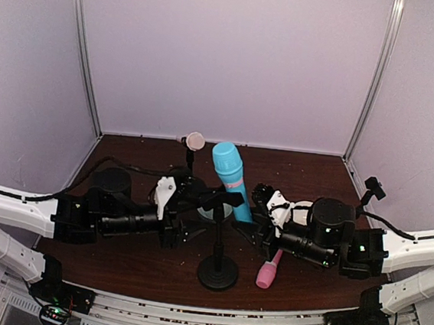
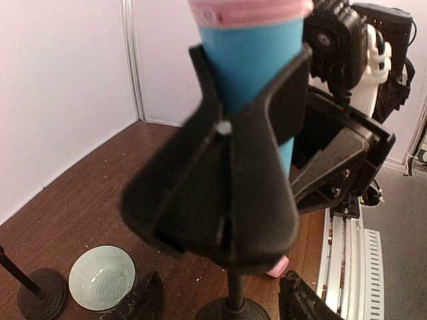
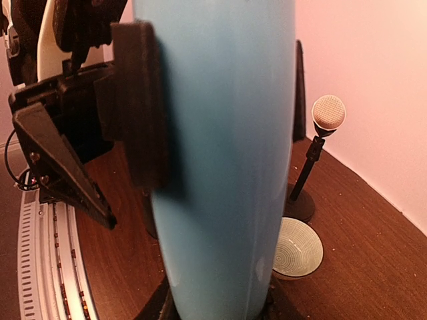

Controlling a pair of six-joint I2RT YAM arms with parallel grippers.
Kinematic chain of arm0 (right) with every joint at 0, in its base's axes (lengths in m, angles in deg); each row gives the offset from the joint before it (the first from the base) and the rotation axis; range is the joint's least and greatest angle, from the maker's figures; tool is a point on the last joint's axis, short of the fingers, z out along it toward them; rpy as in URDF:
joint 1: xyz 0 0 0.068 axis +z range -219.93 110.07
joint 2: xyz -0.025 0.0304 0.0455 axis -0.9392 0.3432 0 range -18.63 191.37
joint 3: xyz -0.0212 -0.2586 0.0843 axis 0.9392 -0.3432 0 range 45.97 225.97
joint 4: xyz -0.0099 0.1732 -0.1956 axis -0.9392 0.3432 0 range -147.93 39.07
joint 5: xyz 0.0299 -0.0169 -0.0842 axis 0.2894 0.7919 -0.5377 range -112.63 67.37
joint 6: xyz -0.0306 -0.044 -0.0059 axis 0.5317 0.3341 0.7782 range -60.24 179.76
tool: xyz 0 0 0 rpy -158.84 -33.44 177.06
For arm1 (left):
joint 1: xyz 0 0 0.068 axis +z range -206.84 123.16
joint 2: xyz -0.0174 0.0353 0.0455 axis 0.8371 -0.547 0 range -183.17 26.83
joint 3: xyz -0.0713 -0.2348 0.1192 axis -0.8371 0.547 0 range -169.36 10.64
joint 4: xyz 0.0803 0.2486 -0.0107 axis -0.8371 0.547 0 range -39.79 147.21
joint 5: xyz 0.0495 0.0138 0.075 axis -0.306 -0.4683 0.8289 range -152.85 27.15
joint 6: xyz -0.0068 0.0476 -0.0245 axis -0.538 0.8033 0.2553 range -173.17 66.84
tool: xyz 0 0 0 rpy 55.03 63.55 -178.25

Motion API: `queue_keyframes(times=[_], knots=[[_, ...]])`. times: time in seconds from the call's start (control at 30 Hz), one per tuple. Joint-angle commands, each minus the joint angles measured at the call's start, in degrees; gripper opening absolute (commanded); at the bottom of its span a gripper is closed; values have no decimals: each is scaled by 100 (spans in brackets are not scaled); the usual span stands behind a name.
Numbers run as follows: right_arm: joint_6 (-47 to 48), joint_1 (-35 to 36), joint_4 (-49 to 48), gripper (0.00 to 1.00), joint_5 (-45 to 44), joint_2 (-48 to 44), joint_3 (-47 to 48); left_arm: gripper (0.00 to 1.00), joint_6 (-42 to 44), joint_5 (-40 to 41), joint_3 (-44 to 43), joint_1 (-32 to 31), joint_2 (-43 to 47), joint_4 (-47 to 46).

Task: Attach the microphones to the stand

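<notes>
Item: blue microphone (image 1: pixel 230 181), smooth sky-blue plastic, slim tapered body widening to a thicker head, pink band under the head. Position: mid-counter between the two arms, long axis close to upright, head uppermost and leaning slightly away from the arms, narrow end down in the right gripper, below the clip (image 2: pixel 220 193) of the stand (image 1: pixel 217 273). Clip: matte black forked cradle, its walls on both sides of the taper. Stand: thin black pole on a round disc base. Right hand (image 3: pixel 217 93): clamped on the blue body from the side, one flat black pad on each flank, so this is the arm carrying it. Left hand (image 2: pixel 223 290): fingers apart, one either side of the pole just below the clip; contact with the clip cannot be told. Judgement: seating goes across the microphone's own axis, sideways into the fork. Pink microphone (image 1: pixel 269 272): lying on the counter (image 1: pixel 114 268) just right of the stand's base, under the right arm, head toward the near edge. Cream microphone (image 1: pixel 194 140): mesh-textured head, on a separate stand at the back. Also present: ribbed pale bowl (image 2: pixel 102 277); the counter is dark wood-grain.
</notes>
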Motion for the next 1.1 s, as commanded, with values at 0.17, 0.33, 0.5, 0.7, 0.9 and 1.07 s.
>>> queue_keyframes(times=[0.17, 0.33, 0.5, 0.7, 0.9, 1.07], knots=[[-88, 20, 103, 0, -20, -111, 194, 56, -393, 393, 378, -209, -386, -1884], [-85, 24, 106, 0, -17, -102, 232, 49, -465, 460, 288, -205, -673, -2149], [-113, 24, 106, 0, -3, -98, 231, 37, -481, 272, 164, -206, -966, -2336], [-128, 24, 161, 5, -11, -179, 196, 23, -500, 177, 173, -208, -984, -2480], [-188, 23, 163, 14, -54, -345, 95, 12, -341, 179, 220, -200, -868, -2498], [-113, 22, 609, 67, 104, -602, 195, 9, -215, 198, 252, -200, -765, -2469]])
